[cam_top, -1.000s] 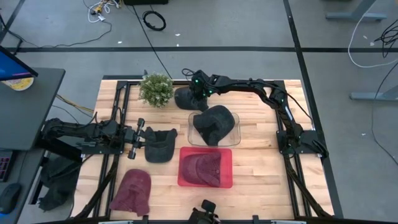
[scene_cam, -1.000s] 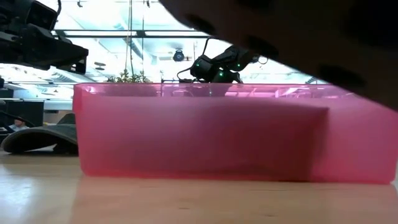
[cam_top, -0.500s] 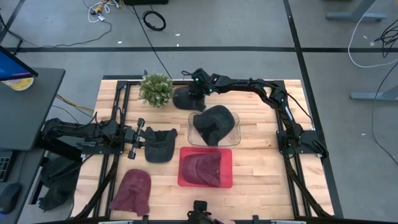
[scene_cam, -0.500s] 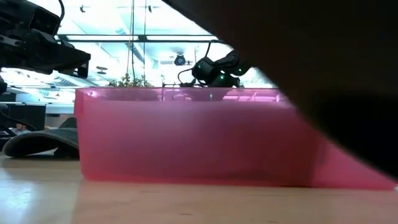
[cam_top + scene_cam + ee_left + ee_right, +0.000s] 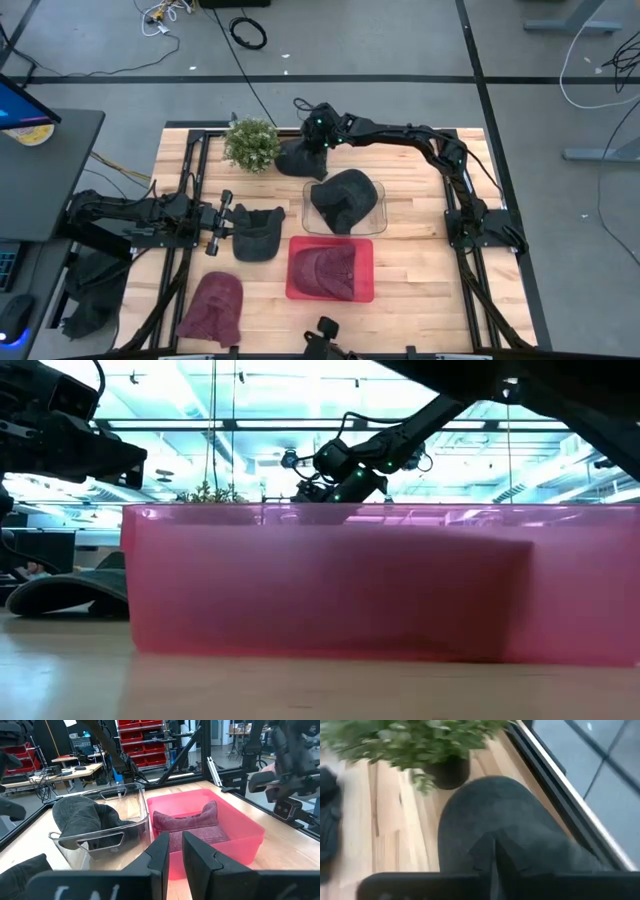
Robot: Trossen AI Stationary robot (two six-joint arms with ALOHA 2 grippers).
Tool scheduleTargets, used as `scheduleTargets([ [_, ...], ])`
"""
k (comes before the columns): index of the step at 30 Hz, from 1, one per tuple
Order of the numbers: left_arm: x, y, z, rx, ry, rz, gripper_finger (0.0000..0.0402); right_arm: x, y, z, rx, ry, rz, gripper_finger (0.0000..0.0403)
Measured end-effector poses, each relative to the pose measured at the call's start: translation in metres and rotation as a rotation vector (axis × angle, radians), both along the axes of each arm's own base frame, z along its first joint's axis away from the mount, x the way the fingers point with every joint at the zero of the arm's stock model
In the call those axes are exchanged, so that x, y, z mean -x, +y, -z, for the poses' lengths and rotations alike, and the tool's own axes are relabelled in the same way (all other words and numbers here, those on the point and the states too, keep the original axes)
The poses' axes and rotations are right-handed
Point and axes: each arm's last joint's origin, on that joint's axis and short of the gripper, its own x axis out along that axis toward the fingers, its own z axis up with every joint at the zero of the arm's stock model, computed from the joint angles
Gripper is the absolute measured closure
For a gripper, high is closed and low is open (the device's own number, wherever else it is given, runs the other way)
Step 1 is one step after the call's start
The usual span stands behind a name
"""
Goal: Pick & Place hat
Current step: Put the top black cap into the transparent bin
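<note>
A dark grey hat sits near the table's far edge beside a potted plant. My right gripper is above its far side and shut on nothing; the right wrist view shows the hat filling the picture ahead of the gripper. In the low view that gripper stands high behind the red bin. My left gripper hovers at the table's left, shut on nothing, next to a dark cap; it also shows in the left wrist view. My right gripper's two fingers are closed just above the dark grey hat, holding nothing, coming slantwise from above and from the far side. The hat spreads out below the fingers. I cannot tell whether its lower part rests on the table.
A clear bin at mid-table holds another dark hat. In front of it a red bin holds a maroon hat. A further maroon hat lies at the near left. Black frame rails border the table.
My right gripper has risen and drawn toward the far edge, closing above the dark grey hat. The dark blurred shape that covered much of the low view has withdrawn to the top.
</note>
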Motion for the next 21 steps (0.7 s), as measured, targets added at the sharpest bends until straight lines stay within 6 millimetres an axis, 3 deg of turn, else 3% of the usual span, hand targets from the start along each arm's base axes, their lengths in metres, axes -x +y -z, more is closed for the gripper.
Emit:
scheduleTargets([
  [8,0.000,0.000,0.000,0.000,0.000,0.000,0.0346,0.005,-0.013,0.005,-0.165,-0.041,0.180,0.0277],
  [14,0.000,0.000,0.000,0.000,0.000,0.000,0.0346,0.000,-0.019,0.014,-0.252,-0.016,0.165,0.0192],
  [18,0.000,0.000,0.000,0.000,0.000,0.000,0.0346,-0.016,-0.027,0.013,-0.314,0.032,0.177,0.0173],
  [21,0.000,0.000,0.000,0.000,0.000,0.000,0.0346,-0.028,-0.032,0.024,-0.360,0.136,0.192,0.0177],
])
